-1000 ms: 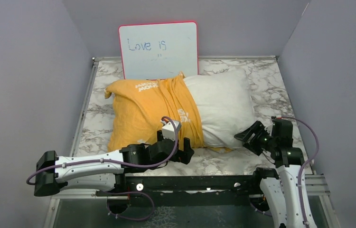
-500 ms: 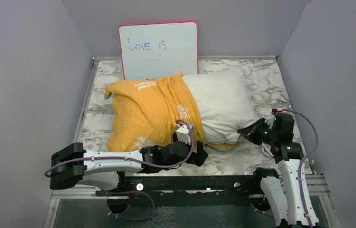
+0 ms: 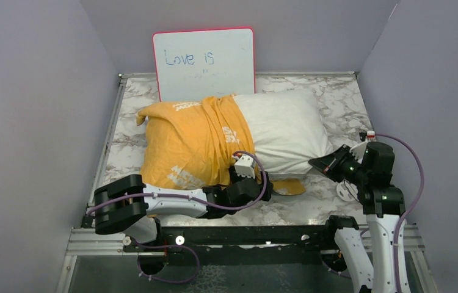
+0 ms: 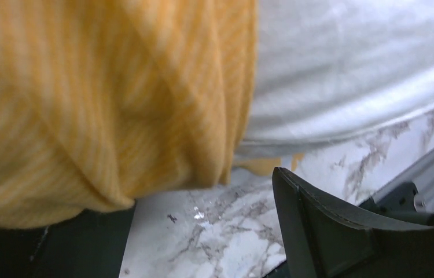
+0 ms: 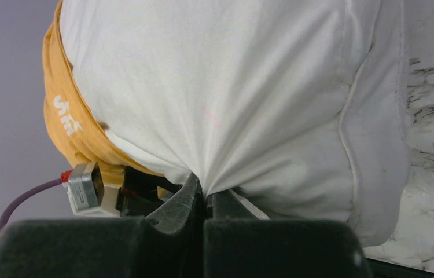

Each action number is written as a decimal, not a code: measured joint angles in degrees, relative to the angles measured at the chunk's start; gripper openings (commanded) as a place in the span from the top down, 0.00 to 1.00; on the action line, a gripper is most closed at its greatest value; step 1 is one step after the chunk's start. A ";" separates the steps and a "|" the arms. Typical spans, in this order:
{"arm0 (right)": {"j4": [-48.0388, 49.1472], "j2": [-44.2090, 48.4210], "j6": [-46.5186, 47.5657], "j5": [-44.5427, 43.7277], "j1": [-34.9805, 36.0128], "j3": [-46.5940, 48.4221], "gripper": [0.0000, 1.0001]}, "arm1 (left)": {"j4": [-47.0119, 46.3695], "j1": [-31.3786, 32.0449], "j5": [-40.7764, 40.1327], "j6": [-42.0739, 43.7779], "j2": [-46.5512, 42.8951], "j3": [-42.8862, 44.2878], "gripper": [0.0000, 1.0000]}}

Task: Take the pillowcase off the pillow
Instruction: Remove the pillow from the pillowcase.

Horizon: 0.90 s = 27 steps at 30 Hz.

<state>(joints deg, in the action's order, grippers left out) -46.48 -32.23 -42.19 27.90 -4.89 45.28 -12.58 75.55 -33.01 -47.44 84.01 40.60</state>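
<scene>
On the marble table [image 3: 342,101] your pillow [image 3: 284,131] lies crosswise, its left half inside the yellow pillowcase [image 3: 184,143] and its right half bare white. Your right gripper [image 5: 203,194] is clamped tight on a pinch of the pillow's near right corner. Your left gripper [image 3: 256,185] sits low at the pillowcase's near hem, jaws spread wide, with fabric hanging into the gap, unpinched. A whiteboard [image 3: 205,61] leans behind.

Yellow-orange pillowcase [image 3: 184,146] with white lettering, plain white pillow [image 3: 281,129], grey-veined white marble table [image 3: 344,101], pink-framed whiteboard [image 3: 204,76]
</scene>
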 measured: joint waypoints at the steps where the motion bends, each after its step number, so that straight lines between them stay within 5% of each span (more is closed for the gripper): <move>1: -0.55 -0.02 0.02 0.17 0.00 0.39 0.99 | -0.28 -0.31 -0.96 -0.07 0.24 0.04 0.17; 7: -3.26 -0.50 0.42 0.52 0.00 4.50 0.99 | -1.27 -1.73 -6.03 0.46 0.55 0.24 0.54; 12: -3.87 -1.62 2.45 -0.57 0.00 6.45 0.99 | 0.48 -2.54 -7.80 1.60 -0.37 0.39 0.98; 15: -4.09 -3.19 3.76 -1.86 0.02 6.93 0.89 | 1.90 -2.64 -7.30 2.08 -2.14 0.33 1.00; 24: -4.37 -7.32 4.85 1.38 0.02 6.88 0.01 | -0.28 -3.21 0.09 4.55 -5.62 -3.08 1.00; 27: -4.07 -7.39 4.61 6.62 0.00 5.27 0.00 | -0.15 -3.26 2.67 6.62 -4.90 -1.81 1.00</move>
<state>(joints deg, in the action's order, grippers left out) -50.54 -39.62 -37.58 34.52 -4.89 50.54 -12.73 72.29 -30.35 -40.82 79.11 38.79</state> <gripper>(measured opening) 0.977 0.018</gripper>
